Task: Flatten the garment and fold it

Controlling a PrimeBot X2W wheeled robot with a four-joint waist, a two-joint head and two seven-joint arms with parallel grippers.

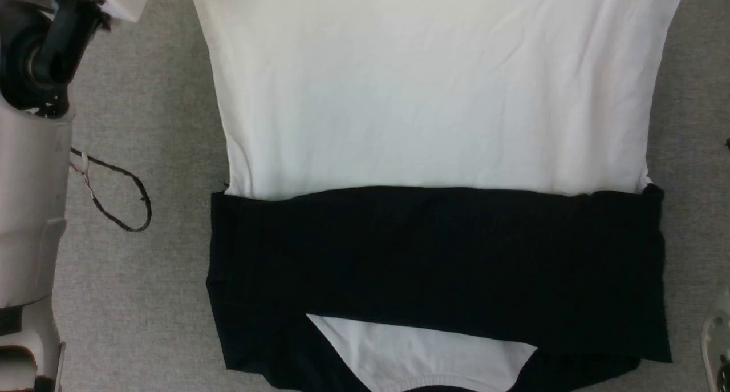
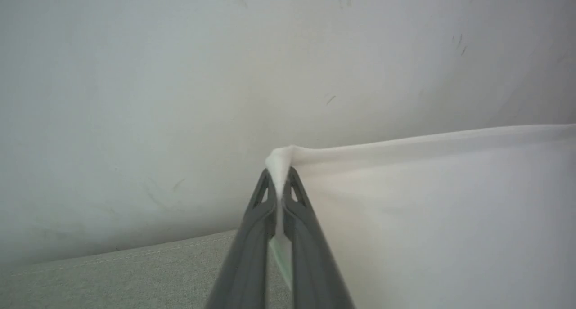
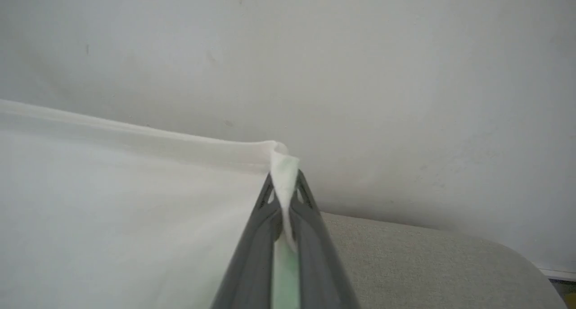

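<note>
The garment (image 1: 433, 95) lies flat on the grey table (image 1: 142, 300). Its big white part is far away, and a black band (image 1: 439, 261) lies across the near part. The left pincer (image 2: 280, 176) pinches one white corner. The right pincer (image 3: 284, 181) pinches the other. A thin black cord (image 1: 148, 203) lies on the left.

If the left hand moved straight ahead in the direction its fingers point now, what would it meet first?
Probably the pale wall, beyond the edge of the grey surface. Nothing else shows between, though depth is unclear. The left hand is shut on a corner of the garment.
</note>
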